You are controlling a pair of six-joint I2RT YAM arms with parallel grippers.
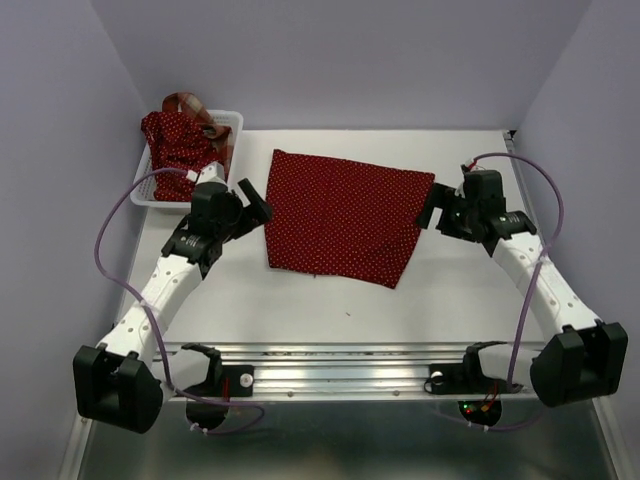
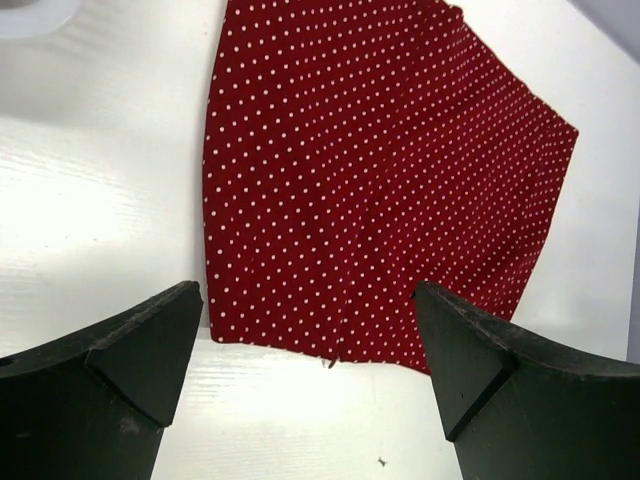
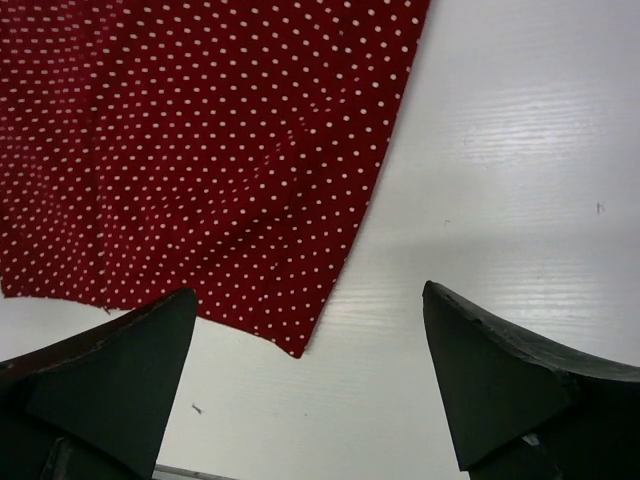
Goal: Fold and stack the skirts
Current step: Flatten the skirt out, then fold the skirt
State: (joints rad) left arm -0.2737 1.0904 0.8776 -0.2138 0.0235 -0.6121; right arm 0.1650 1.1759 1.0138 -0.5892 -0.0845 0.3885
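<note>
**A:** Jaws first. What state do we log?

**B:** Both sets stand spread and hold nothing. The left gripper (image 2: 310,345) hovers at the left edge of the dotted skirt (image 1: 345,215), with the hem showing between its fingers. The right gripper (image 3: 310,350) hovers at a right-hand corner, mostly over bare table (image 1: 300,310). We see neither one touching the cloth.

**A:** Which step do we have in hand?

**B:** We judge it the approach to the first fold. One skirt lies spread flat and unfolded at mid-table. A second dotted skirt (image 1: 178,140) and the plaid skirt (image 1: 190,103) lie bunched in the basket (image 1: 234,122) at the far left corner. Nothing is stacked yet.

**A:** What does the next move call for?

**B:** We would lower each gripper onto its own edge and pinch the cloth there. Both then lift together and carry the edge across in step, so the fold lands even. Flat cloth offers little to grab, so a fingertip likely has to press and gather it first.

**A:** Material notes?

**B:** The skirt is thin, limp, matte cloth, dark red with small white dots. It is roughly four-sided with slanting edges, faint creases and a loose thread at the hem. The basket is rigid white plastic lattice. The table is smooth and white with a fine grain.
</note>
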